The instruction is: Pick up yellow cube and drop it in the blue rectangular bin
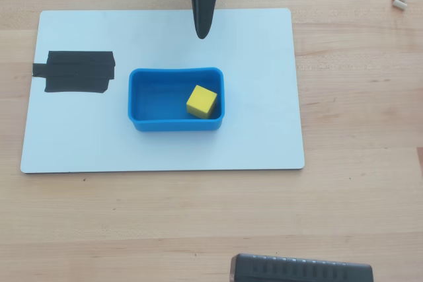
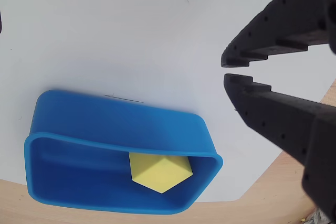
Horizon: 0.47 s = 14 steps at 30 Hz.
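The yellow cube point(image 1: 201, 102) lies inside the blue rectangular bin point(image 1: 173, 72), toward its right end, tilted a little. The bin stands near the middle of a white board. In the wrist view the cube point(image 2: 160, 171) rests on the bin floor behind the bin's near wall point(image 2: 121, 116). My gripper point(image 1: 202, 33) is above the board's far edge, behind the bin and apart from it. Its jaws are together with only a thin gap at the tips and hold nothing; it also shows in the wrist view point(image 2: 227, 70).
The white board point(image 1: 264, 64) lies on a wooden table. A flat black tape patch point(image 1: 76, 72) sits at the board's left. A black ribbed object point(image 1: 301, 270) lies at the bottom edge. Small white bits point(image 1: 399, 1) lie at the top right.
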Motion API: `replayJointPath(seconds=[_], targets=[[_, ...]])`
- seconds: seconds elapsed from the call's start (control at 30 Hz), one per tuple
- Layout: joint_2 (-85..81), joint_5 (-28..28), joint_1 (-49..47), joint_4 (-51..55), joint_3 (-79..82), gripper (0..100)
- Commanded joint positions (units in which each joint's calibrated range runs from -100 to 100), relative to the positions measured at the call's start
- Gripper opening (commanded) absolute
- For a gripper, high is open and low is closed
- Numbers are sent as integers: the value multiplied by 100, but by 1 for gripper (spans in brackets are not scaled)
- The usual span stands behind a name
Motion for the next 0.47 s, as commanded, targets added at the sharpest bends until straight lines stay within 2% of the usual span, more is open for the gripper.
replayJointPath(seconds=[0.0,0.43], targets=[[-134,-10,50,41,-33,0],[-134,-24,76,41,-33,0]])
